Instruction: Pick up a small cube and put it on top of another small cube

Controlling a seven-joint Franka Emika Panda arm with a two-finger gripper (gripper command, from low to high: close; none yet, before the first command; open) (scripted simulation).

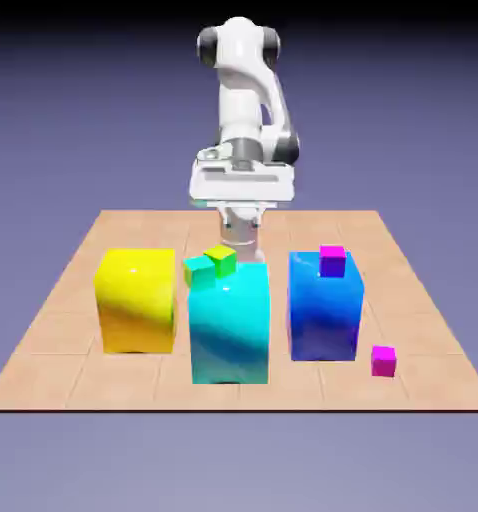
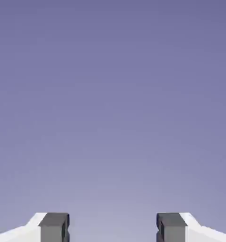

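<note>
The small cube [image 1: 383, 360], hot pink, lies on the table at the exterior view's right, in front of the big blue block [image 1: 325, 310]. Another small cube [image 1: 332, 260], a more violet magenta, rests on that blue block's top. My gripper [image 1: 240, 236] hangs behind the big cyan block [image 1: 229, 325], far from both magenta cubes. In the hand view the gripper [image 2: 112, 228] is open: its two grey fingertips [image 2: 54, 227] stand wide apart with only the plain backdrop between them. Neither cube appears in the hand view.
A big yellow block [image 1: 136, 300] stands at the exterior view's left. On the cyan block's top sit a tiny green cube [image 1: 198, 271] and a tiny yellow-green cube [image 1: 221, 260], touching. The three big blocks form a row across the wooden table [image 1: 73, 370].
</note>
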